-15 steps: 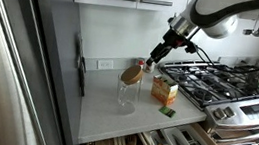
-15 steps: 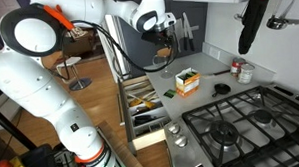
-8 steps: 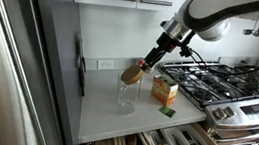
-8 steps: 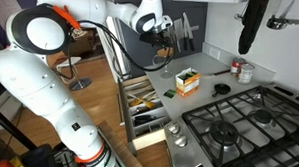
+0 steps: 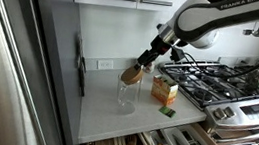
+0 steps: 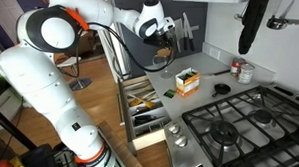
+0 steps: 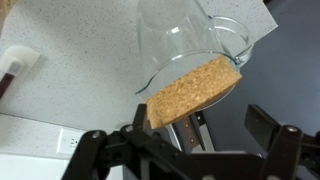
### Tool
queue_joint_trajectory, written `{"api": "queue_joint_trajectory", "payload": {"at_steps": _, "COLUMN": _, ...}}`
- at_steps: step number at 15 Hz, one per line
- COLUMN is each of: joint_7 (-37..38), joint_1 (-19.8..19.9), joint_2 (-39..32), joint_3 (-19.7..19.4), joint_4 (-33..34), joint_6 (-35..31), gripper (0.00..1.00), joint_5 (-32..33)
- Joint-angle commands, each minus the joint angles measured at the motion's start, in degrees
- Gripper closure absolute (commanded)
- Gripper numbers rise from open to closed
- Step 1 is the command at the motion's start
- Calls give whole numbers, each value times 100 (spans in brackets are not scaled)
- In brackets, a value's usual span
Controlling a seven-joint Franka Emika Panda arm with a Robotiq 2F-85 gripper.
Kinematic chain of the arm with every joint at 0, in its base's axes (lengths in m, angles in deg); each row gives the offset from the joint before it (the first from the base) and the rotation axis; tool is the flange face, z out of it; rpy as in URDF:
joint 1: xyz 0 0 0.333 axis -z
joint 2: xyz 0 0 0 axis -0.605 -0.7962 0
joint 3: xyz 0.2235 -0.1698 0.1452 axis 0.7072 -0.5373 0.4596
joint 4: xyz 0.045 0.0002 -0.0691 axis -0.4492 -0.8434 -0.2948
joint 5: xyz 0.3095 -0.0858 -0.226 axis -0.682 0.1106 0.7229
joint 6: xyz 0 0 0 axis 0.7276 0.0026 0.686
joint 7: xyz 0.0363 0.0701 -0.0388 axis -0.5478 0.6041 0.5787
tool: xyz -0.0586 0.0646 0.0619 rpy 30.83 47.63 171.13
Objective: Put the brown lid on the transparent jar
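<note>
Your claw point(image 7: 195, 120) comes down at a slant onto the transparent jar point(image 5: 126, 97). The jar stands upright on the surface point(image 5: 101, 121), just beside the orange-yellow box point(image 5: 163, 90). The brown lid point(image 7: 192, 88) lies straight ahead of the claw, at the mouth of the jar and not flat on it. In the wrist view it sits at a clear tilt, one edge low by the left finger and the opposite edge high toward the right one, with the glass rim curving out past it.

The two fingers point(image 7: 275, 135) stand wide apart on either side of the disc. Their pads do not bite on its edge but only flank it (the exterior view is small, showing just the claw point(image 5: 141, 64) at the upper edge of the slanted lid point(image 5: 130, 74)).

What matters for the coming move is that tilt. The lid's face is not parallel to the jar's mouth, so my guess is that the high edge has to drop until the disc lies level, centred over the opening. Going down slanted risks wedging the lid or nudging the jar toward the box.
</note>
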Motion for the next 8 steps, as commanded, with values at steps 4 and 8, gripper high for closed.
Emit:
{"api": "queue_joint_trajectory", "payload": {"at_steps": 4, "joint_7": 729, "joint_1": 67, "joint_2": -68, "joint_3": 3, "joint_4": -42, "joint_6": -331, "gripper": 0, "joint_5": 844}}
{"api": "queue_joint_trajectory", "payload": {"at_steps": 8, "joint_7": 1040, "joint_1": 113, "joint_2": -81, "joint_3": -16, "joint_4": -64, "joint_6": -307, "gripper": 0, "joint_5": 1270}}
